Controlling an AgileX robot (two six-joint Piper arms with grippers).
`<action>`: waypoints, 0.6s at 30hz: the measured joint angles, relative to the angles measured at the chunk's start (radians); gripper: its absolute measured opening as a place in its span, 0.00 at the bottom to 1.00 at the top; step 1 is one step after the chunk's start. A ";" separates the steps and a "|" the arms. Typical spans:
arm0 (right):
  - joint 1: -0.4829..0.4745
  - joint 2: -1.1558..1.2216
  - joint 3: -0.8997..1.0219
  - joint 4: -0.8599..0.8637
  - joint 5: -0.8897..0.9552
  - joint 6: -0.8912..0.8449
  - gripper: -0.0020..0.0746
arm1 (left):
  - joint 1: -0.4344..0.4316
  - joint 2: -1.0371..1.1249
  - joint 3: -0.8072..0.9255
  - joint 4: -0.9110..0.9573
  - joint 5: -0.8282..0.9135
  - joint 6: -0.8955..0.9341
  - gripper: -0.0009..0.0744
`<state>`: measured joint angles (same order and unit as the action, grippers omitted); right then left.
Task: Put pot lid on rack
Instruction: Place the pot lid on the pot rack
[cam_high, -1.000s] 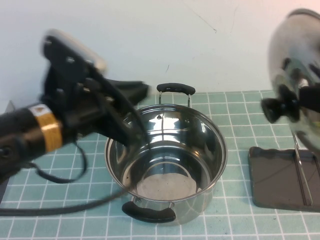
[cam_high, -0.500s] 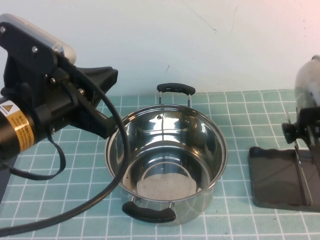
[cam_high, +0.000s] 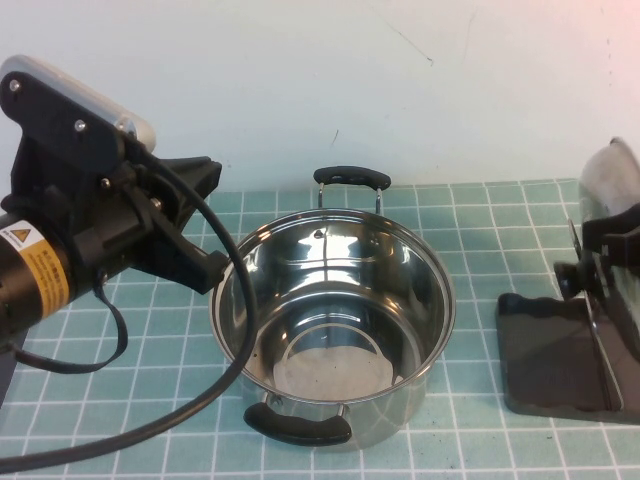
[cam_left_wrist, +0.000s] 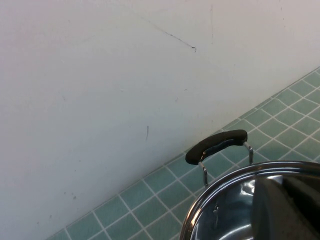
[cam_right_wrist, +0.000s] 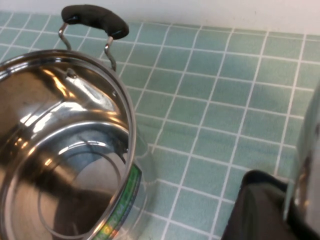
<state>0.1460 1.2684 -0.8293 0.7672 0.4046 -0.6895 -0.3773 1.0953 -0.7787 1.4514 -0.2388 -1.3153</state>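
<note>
The pot lid (cam_high: 603, 186) stands on edge at the far right of the high view, partly cut off by the frame, with its black knob (cam_high: 568, 280) facing left. It hangs just over the rack (cam_high: 545, 350), by the wire divider (cam_high: 603, 345). My right gripper (cam_high: 612, 248) is opening on the lid; whether the lid touches the rack is unclear. In the right wrist view the lid's rim (cam_right_wrist: 306, 150) and a dark finger (cam_right_wrist: 260, 210) show. My left gripper (cam_high: 213, 220) is shut and empty at the pot's left rim.
The deep steel pot (cam_high: 330, 310) with two black handles stands mid-table, empty, and also shows in the left wrist view (cam_left_wrist: 240, 200) and the right wrist view (cam_right_wrist: 60, 150). A white wall rises behind. A black cable (cam_high: 150, 430) trails across the green tiled mat at front left.
The lid has come down and to the right, from high in the air to just over the rack. My left gripper has drawn back left, off the pot's opening.
</note>
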 joint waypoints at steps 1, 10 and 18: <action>0.000 0.000 0.000 0.000 0.000 0.000 0.26 | 0.000 0.000 0.000 0.000 0.003 0.000 0.01; 0.000 -0.021 0.000 -0.014 -0.028 -0.010 0.52 | 0.000 0.000 0.000 0.006 0.006 0.000 0.01; 0.000 -0.202 0.000 -0.160 0.015 0.023 0.52 | 0.000 -0.034 0.018 0.028 0.070 -0.058 0.01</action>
<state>0.1460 1.0664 -0.8293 0.6074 0.4193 -0.6661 -0.3773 1.0617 -0.7608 1.4793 -0.1689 -1.3736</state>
